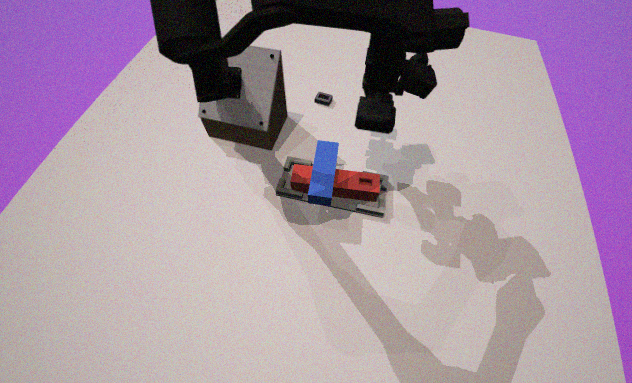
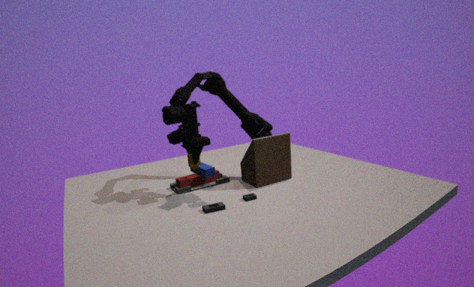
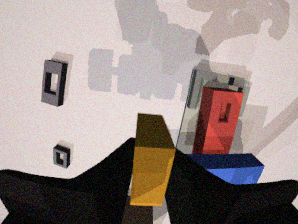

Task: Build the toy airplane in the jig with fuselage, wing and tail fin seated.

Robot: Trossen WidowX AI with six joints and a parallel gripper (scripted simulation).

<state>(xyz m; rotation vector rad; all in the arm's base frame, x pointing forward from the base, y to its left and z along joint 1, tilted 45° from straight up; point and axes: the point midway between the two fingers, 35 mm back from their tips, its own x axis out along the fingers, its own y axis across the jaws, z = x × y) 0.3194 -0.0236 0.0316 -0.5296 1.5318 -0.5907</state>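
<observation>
The red fuselage (image 1: 350, 179) (image 2: 185, 181) (image 3: 212, 120) lies lengthwise in the grey cradle (image 1: 370, 211) (image 2: 184, 190) (image 3: 194, 90). The blue wing (image 1: 325, 162) (image 2: 207, 171) (image 3: 247, 172) lies across its top. The tail socket (image 1: 365, 180) (image 3: 225, 112) shows as an empty slot. My gripper (image 2: 193, 158) is shut on the yellow tail fin (image 2: 193, 164) (image 3: 152, 175), held in the air beside the fuselage in the wrist view. The gripper hides the fin in the top view. The fin's tab and the wing's tab are hidden.
A small dark holder (image 1: 323, 98) (image 2: 249, 197) (image 3: 57, 156) and a longer dark holder (image 2: 214, 207) (image 3: 49, 82) lie on the table. The longer one is hidden in the top view. A tall brown block (image 1: 278, 104) (image 2: 271, 160) with a grey sloped top stands near the cradle.
</observation>
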